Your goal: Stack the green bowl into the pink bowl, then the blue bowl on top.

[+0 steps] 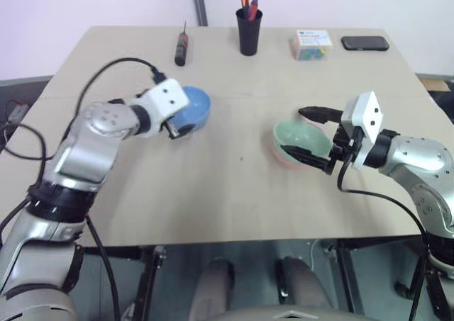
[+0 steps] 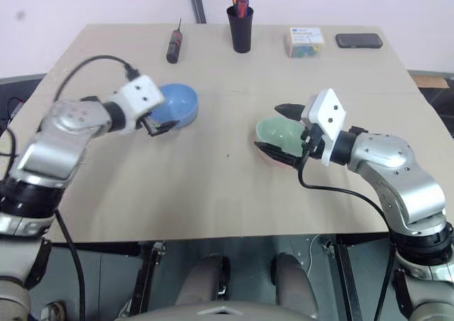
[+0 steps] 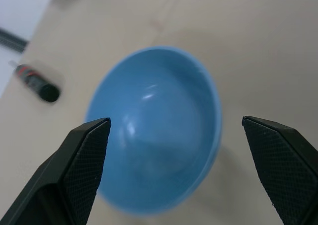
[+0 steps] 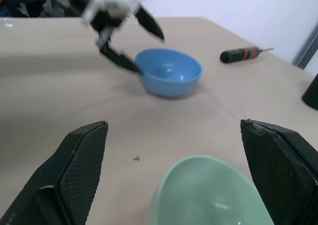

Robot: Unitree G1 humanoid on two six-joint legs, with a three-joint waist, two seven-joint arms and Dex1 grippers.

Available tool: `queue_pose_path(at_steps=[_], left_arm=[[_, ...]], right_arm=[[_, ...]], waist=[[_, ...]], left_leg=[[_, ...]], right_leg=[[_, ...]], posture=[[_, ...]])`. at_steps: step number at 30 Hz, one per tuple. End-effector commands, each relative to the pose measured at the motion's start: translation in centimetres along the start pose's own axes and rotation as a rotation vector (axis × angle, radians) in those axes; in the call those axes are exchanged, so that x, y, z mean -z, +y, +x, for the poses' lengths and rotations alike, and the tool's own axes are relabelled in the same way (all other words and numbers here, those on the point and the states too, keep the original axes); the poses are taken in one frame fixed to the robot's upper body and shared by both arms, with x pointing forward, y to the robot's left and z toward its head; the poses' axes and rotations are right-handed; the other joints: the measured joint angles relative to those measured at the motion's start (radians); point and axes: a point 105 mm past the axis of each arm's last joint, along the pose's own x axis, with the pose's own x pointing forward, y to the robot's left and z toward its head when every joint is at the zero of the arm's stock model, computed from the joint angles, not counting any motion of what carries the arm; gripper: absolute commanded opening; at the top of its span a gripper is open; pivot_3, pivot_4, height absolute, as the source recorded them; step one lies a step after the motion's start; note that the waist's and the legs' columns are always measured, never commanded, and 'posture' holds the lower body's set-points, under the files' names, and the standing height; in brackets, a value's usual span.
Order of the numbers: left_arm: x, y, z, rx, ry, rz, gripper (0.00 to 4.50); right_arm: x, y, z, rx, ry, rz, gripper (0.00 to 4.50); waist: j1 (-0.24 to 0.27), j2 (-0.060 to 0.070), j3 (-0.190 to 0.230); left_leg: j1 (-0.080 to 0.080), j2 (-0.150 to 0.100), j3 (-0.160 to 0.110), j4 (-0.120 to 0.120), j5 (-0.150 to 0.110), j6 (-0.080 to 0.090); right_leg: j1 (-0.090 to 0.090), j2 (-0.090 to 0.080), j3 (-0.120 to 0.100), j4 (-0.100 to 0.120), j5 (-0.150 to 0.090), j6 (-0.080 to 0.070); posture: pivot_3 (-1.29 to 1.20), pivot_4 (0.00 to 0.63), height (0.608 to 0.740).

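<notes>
Both claws gape wide, holding nothing. Left claw [image 1: 177,127] reaches at the blue bowl [image 1: 193,107], centre-left. Right claw [image 1: 312,135] straddles the green bowl [image 1: 301,138], nested in the pink bowl [image 1: 287,158], centre-right.

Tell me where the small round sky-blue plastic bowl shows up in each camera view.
Left eye view: blue bowl left of centre.
Right eye view: left of centre.
Left wrist view: centre, between the open fingers.
Right wrist view: upper middle.
Shared landmark: black-and-red screwdriver, beyond the bowl.

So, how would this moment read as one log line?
green bowl in pink bowl | right gripper open | left gripper open at blue bowl
</notes>
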Motion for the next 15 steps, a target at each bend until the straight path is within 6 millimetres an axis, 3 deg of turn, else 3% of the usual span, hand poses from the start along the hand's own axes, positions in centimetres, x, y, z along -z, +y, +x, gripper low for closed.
queue_pose_path(at_steps=[1, 4, 5, 6, 11, 12, 15], left_arm=[[-0.9, 0.3, 1.2, 0.051, 0.007, 0.107, 3.99], [-0.9, 0.5, 1.6, 0.077, 0.014, 0.102, 3.41], [-0.8, 0.6, 1.7, 0.079, 0.019, 0.098, 2.83], [-0.7, 0.7, 1.7, 0.081, 0.022, 0.098, 2.67], [-1.0, 0.5, 1.9, 0.103, 0.01, 0.092, 0.44], [-1.2, 0.4, 1.9, 0.11, -0.002, 0.086, 0.17], [-2.9, 0.4, 1.2, 0.138, -0.089, 0.082, 0.17]], right_arm=[[-1.4, -0.1, -0.2, 0.015, -0.03, -0.078, 4.5], [-1.3, -0.1, -0.7, 0.027, -0.023, -0.084, 4.5], [-1.3, -0.1, -0.9, 0.03, -0.02, -0.086, 4.5], [-1.3, -0.2, -1.0, 0.034, -0.018, -0.087, 4.5], [-1.0, -0.3, -1.5, 0.058, -0.012, -0.091, 4.5], [-1.0, -0.4, -1.6, 0.063, -0.011, -0.091, 4.5], [-0.9, -0.5, -1.9, 0.083, -0.005, -0.094, 4.5]], waist=[[0.003, 0.0, 0.0], [0.006, 0.0, 0.0], [0.005, 0.0, 0.0], [0.005, 0.0, 0.0], [0.003, 0.0, 0.0], [0.003, 0.0, 0.0], [0.004, 0.0, 0.0]], left_leg=[[0.0, 0.0, 0.0, 0.0, 0.0, 0.0], [-0.003, 0.0, -0.001, 0.001, 0.0, 0.0], [-0.004, 0.0, -0.001, 0.002, 0.0, 0.0], [-0.004, 0.0, -0.001, 0.002, 0.0, 0.0], [-0.006, 0.0, -0.002, 0.002, 0.0, 0.0], [-0.006, 0.0, -0.002, 0.003, 0.0, 0.0], [-0.009, 0.0, -0.004, 0.004, 0.0, 0.0]], right_leg=[[0.0, 0.0, 0.0, 0.0, 0.0, 0.0], [-0.001, 0.0, -0.001, 0.0, 0.0, 0.0], [-0.001, -0.001, -0.001, 0.0, 0.0, 0.0], [-0.001, -0.001, -0.001, 0.0, 0.0, 0.0], [-0.004, -0.001, -0.002, 0.0, 0.0, 0.0], [-0.004, -0.001, -0.002, 0.001, 0.0, 0.0], [-0.005, -0.001, -0.004, 0.001, 0.0, 0.0]], posture=[[0.0, 0.15, 0.74], [0.0, 0.15, 0.74], [0.0, 0.15, 0.74], [0.0, 0.15, 0.74], [0.0, 0.15, 0.74], [0.0, 0.15, 0.74], [0.0, 0.15, 0.74]])
